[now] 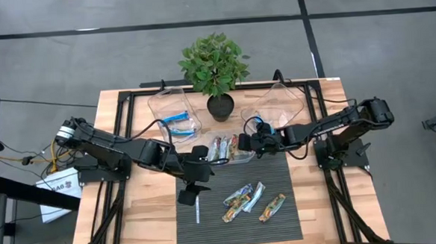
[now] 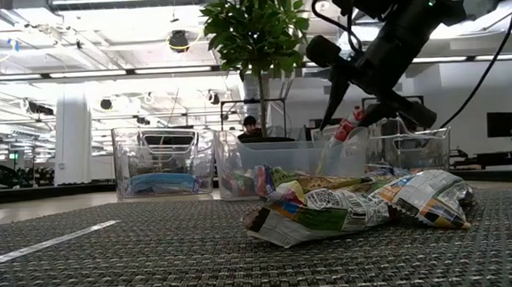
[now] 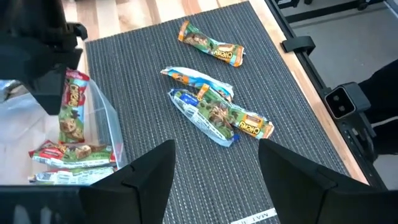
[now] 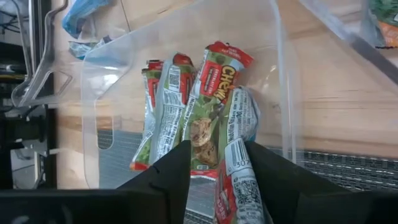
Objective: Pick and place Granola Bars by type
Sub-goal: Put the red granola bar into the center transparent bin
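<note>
My right gripper (image 1: 243, 143) hovers over the middle clear tub (image 1: 248, 159), shut on a red-and-green granola bar (image 3: 73, 106). Several bars of that kind (image 4: 165, 118) lie flat on the tub's floor. Blue bars (image 1: 177, 123) lie in the left tub (image 1: 157, 103). Several green-gold bars rest on the dark mat: a cluster (image 1: 241, 201) (image 3: 214, 109) and a single one (image 1: 272, 206) (image 3: 211, 43). My left gripper (image 3: 214, 180) is open and holds nothing. It hangs above the mat's left part (image 1: 188, 191), short of the cluster. My right gripper pinches the red-and-green bar by its upper end (image 3: 74, 79) between the two fingers (image 4: 177, 168), coming from above. The bar hangs upright below them, down into the tub's opening (image 2: 346, 129). Whether its lower end touches the bars lying there, I cannot tell.
A potted plant (image 1: 215, 66) stands behind the tubs. A third clear tub (image 1: 291, 96) sits to the right of the plant pot. A thin white stick (image 1: 197, 210) lies on the mat's left edge. Bare wood shows to the left and right of the mat.
</note>
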